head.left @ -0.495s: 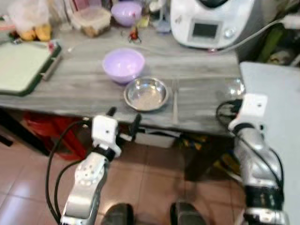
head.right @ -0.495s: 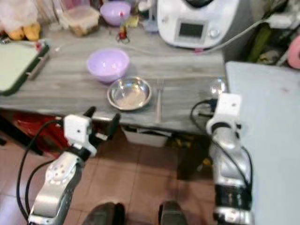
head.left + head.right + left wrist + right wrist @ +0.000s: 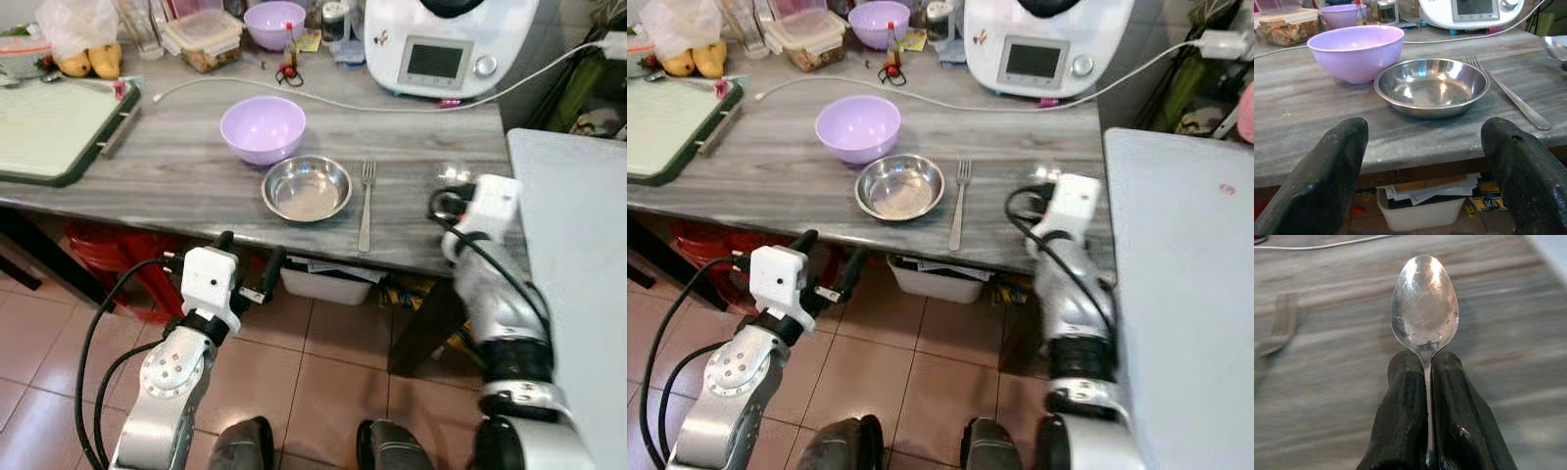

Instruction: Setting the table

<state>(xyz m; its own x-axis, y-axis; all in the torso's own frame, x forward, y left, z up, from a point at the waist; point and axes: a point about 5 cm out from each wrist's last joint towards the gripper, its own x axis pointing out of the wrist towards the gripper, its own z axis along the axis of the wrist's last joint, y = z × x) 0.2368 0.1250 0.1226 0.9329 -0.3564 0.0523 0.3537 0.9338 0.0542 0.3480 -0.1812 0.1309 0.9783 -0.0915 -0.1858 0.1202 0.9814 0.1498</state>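
A steel bowl sits near the front edge of the grey wooden table, with a lilac bowl just behind it and a fork lying to its right. My right gripper is shut on a metal spoon, held over the table's right end, to the right of the fork. My left gripper hangs open just short of the table's front edge, in front of the steel bowl, with nothing between its fingers.
A white kitchen machine and its cable stand at the back. A green tray lies at the left, containers and a second lilac bowl behind. A pale blue surface adjoins on the right.
The camera has barely shifted, showing the table sharper. My right gripper is still over the table's right end. The left gripper stays in front of the edge.
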